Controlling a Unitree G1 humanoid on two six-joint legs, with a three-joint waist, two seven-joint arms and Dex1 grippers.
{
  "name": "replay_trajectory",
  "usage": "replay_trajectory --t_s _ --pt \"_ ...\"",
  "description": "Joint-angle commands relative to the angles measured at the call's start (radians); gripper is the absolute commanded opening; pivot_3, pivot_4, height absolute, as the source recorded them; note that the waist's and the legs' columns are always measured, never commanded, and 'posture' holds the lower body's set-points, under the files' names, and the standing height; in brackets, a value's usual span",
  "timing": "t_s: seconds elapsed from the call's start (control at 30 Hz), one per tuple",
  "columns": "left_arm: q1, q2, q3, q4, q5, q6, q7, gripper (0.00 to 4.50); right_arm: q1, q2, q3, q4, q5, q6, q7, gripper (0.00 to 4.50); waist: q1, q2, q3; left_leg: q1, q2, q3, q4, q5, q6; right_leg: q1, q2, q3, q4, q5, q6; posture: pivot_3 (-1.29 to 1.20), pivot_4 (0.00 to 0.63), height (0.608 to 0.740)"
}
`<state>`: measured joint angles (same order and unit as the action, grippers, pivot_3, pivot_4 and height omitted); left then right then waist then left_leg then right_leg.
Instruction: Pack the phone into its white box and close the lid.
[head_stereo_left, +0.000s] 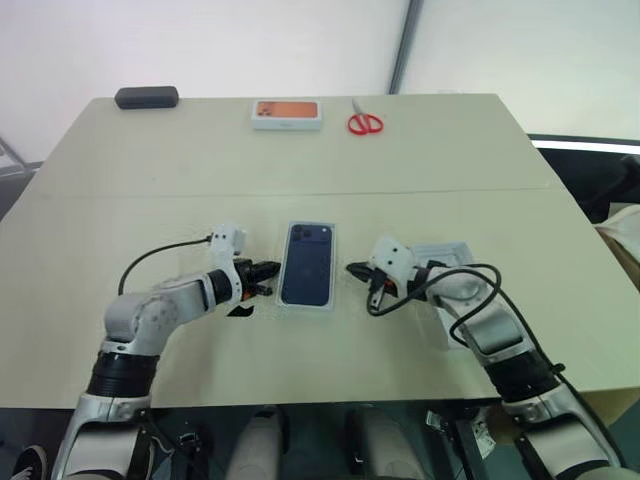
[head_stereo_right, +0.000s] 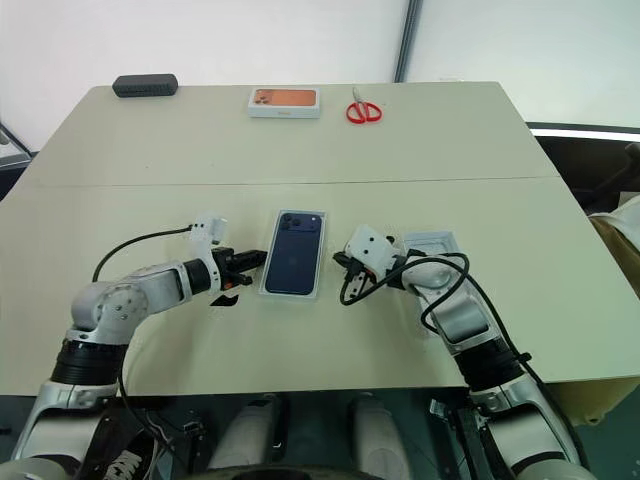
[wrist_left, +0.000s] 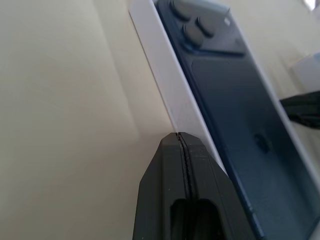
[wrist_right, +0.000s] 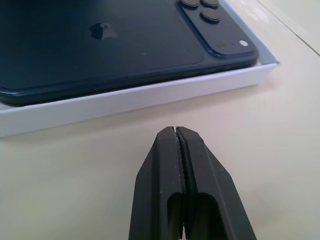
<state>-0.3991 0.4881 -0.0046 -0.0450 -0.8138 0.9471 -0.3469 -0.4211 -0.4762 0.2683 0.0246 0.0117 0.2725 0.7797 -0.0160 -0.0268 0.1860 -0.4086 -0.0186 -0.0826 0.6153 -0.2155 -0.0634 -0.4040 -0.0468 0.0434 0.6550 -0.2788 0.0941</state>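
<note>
The dark navy phone (head_stereo_left: 306, 262) lies camera side up in the shallow white box (wrist_right: 125, 102) at the middle of the table. My left gripper (head_stereo_left: 275, 272) is shut with nothing in it. Its tip sits right at the box's left long wall (wrist_left: 165, 80); I cannot tell whether it touches. From the other side my right gripper (head_stereo_left: 350, 268) points at the box, shut and empty. The right wrist view shows a short gap of table between it and the wall. The lid (head_stereo_left: 440, 255) lies open side up to the right, largely hidden under my right arm.
At the table's far edge sit a white box with an orange top (head_stereo_left: 287, 113), red scissors (head_stereo_left: 365, 123) and a black case (head_stereo_left: 146, 97). Bare beige table (head_stereo_left: 180, 170) lies between them and the phone. Cables loop from both wrists.
</note>
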Motion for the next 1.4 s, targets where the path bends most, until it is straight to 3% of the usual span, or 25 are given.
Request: replay_trajectory --t_s 0.03,0.3,0.63,0.83,1.17,1.4 --pt "-0.017 -0.036 -0.023 -0.038 0.016 0.013 -0.036 0.00 -0.029 0.010 -0.004 -0.013 -0.014 -0.025 -0.012 0.05 0.002 0.000 0.000 0.000 0.000 0.000 0.000 0.000 0.000 0.000 0.000 0.000 0.000 0.000 0.000 0.00 0.150 0.740" --pt "-0.077 -0.179 -0.071 -0.008 0.062 0.038 -0.055 0.00 -0.040 -0.025 -0.026 0.029 -0.041 -0.052 -0.005 0.05 0.007 0.000 0.000 0.000 -0.002 -0.001 0.001 0.000 0.000 0.002 -0.002 -0.001 0.000 0.000 0.001 0.00 0.150 0.740" --pt "-0.182 -0.293 -0.118 0.131 0.204 -0.033 -0.130 0.00 -0.027 -0.097 -0.064 0.076 -0.059 -0.092 0.019 0.05 0.005 0.000 0.000 0.000 -0.002 -0.001 0.002 0.000 0.000 0.002 -0.001 -0.001 0.000 0.000 0.001 0.00 0.150 0.740" --pt "-0.204 -0.313 -0.112 0.198 0.262 -0.077 -0.169 0.00 0.003 -0.102 -0.068 0.052 -0.062 -0.084 0.023 0.05 0.005 0.000 0.000 0.001 -0.002 -0.001 0.002 0.000 0.000 0.003 -0.001 -0.001 0.000 0.000 0.001 0.00 0.150 0.740" --pt "-0.150 -0.321 -0.103 0.117 0.269 -0.052 -0.183 0.00 0.015 -0.102 -0.079 0.030 -0.070 -0.084 0.020 0.05 0.003 0.000 0.000 0.001 -0.001 -0.002 0.002 0.000 0.000 0.004 -0.001 -0.002 0.000 0.000 0.001 0.00 0.150 0.740" --pt "-0.144 -0.234 -0.039 0.085 0.264 -0.062 -0.229 0.00 0.011 -0.097 -0.149 0.003 -0.010 -0.074 0.015 0.05 -0.001 0.000 0.000 0.001 -0.001 -0.001 0.002 0.000 0.000 0.004 -0.001 -0.002 0.000 0.000 0.001 0.00 0.150 0.740"
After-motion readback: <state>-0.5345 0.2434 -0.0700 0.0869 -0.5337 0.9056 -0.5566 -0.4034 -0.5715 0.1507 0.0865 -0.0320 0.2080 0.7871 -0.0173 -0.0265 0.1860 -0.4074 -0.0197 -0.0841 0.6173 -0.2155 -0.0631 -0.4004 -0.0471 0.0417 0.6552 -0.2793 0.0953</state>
